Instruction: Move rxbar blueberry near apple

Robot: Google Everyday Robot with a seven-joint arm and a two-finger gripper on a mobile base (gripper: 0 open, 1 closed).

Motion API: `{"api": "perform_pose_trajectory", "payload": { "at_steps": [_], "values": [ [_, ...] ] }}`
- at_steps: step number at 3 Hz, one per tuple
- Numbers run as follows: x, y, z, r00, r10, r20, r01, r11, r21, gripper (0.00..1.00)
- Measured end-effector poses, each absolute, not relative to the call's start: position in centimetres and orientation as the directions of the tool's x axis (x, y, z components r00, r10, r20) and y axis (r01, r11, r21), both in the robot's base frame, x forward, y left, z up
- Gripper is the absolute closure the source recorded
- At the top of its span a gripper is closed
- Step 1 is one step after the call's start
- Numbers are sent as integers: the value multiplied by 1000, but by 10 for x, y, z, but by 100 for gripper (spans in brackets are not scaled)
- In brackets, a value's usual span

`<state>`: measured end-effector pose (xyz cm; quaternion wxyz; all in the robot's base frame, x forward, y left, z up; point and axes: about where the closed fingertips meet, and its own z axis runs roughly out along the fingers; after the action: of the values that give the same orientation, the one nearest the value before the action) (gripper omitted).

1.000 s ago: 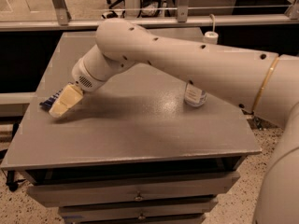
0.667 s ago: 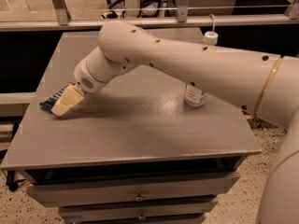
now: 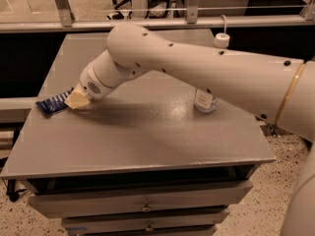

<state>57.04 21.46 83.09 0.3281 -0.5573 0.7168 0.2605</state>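
Camera view: the arm [image 3: 206,68] reaches in from the right and slants down across the grey table [image 3: 147,141] to its left side. The gripper [image 3: 75,101] is at the end, a pale yellowish wedge low over the tabletop, pointing down and to the left.

The rxbar blueberry [image 3: 53,103] lies just to the left of the gripper, flat on the tabletop at the table's left edge, with its long side running away from the gripper tip. The bar's near end meets the tip, and the tip covers that end. I cannot tell whether the gripper is open or closed, or whether it has hold of the bar or only touches it.

Well to the right of the gripper, a clear bottle [image 3: 204,101] with a label stands on the table, its upper part hidden behind the arm. Below the tabletop, drawers [image 3: 145,206] face the camera.
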Motion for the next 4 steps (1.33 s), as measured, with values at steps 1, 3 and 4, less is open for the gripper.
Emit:
{"api": "perform_pose_trajectory", "payload": {
  "at_steps": [1, 3, 4],
  "values": [
    [572, 210, 832, -168, -626, -761, -967, 254, 5, 86],
    [583, 195, 840, -158, -637, -754, -963, 268, -24, 100],
    [616, 159, 854, -147, -665, -732, -952, 297, -79, 100]
  ]
}}
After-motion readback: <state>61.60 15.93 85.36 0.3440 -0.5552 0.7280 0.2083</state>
